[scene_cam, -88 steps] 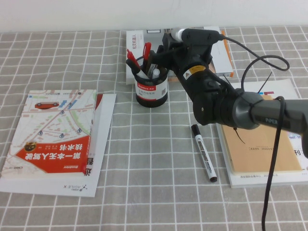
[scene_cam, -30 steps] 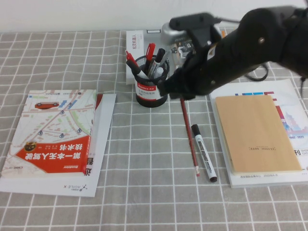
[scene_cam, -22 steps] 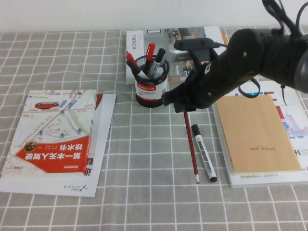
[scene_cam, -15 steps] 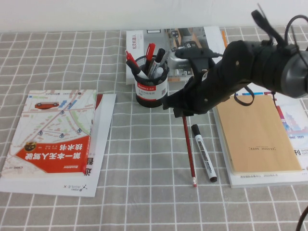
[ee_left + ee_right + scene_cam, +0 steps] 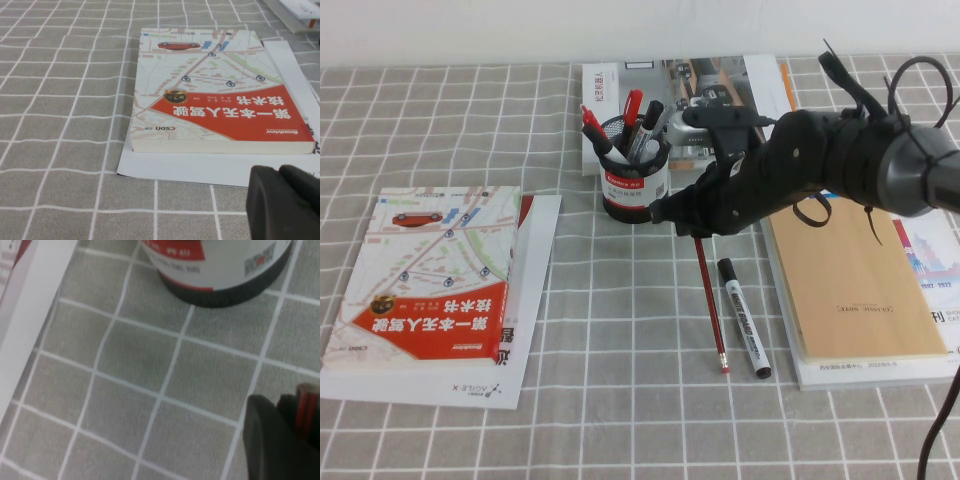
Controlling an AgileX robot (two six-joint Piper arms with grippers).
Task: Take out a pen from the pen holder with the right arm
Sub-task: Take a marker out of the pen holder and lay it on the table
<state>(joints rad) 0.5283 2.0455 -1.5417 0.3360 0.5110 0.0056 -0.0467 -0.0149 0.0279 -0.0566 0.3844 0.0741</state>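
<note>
Checked cloth (image 5: 620,400); right gripper (image 5: 694,230) clamping pencil (image 5: 710,300)

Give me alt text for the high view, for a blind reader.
The right gripper, shut on a red pencil, hovers just right of the black pen holder; a marker lies beside the pencil. The left gripper is outside this view.

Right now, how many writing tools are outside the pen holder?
2: a red pencil in the right gripper beside the holder, a marker lying next to it. Left gripper hovers by the map book.
</note>
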